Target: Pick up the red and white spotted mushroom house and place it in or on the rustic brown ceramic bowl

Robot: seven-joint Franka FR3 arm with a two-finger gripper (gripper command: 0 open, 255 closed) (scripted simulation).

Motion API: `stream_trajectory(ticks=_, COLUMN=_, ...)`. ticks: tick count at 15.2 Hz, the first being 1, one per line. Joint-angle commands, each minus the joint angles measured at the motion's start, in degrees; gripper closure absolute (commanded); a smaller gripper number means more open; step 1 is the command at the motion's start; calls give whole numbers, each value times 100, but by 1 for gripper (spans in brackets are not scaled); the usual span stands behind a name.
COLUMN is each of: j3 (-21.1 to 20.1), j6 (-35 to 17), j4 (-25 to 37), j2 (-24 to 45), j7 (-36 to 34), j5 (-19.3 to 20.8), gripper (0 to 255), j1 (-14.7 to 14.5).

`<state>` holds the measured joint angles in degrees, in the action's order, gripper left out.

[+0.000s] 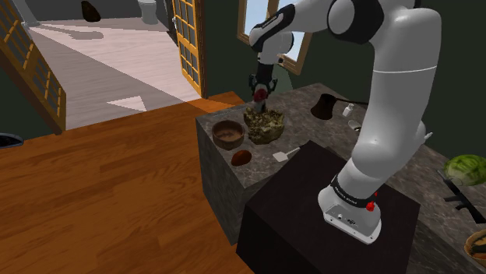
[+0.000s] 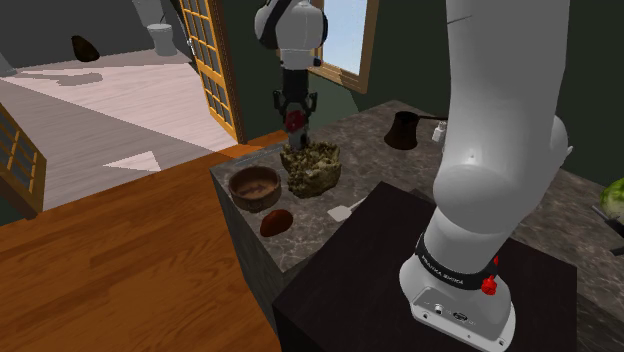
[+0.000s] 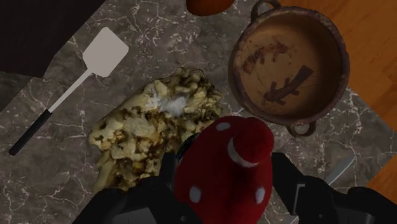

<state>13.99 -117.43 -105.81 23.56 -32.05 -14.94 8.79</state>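
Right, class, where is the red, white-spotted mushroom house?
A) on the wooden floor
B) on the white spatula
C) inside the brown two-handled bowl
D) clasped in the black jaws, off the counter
D: the black jaws clasp the red, white-spotted mushroom house, and the brown two-handled bowl is empty.

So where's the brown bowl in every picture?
Shoulder view: bowl near the middle, left of the yellowish lump.
Second exterior view: bowl left of centre, left of the lump.
Wrist view: bowl beside the lump, beyond the held mushroom house.
Shared landmark: the lump.
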Motion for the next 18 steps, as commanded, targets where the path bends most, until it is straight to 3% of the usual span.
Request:
stream_trajectory(ticks=1, j3=-82, j6=-23, j4=19, j2=1, j7=-239, j5=-18, gripper=255, j1=-161)
stream_trajectory(ticks=12, j3=-539, j6=67, j4=623, j2=273, j7=-1590, j5=-81, gripper=255, j1=-1041)
stream_trajectory(ticks=18, j3=-573, j6=-276, j4=520, j2=523, j7=-1496, j5=-159, gripper=255, j1=-1026)
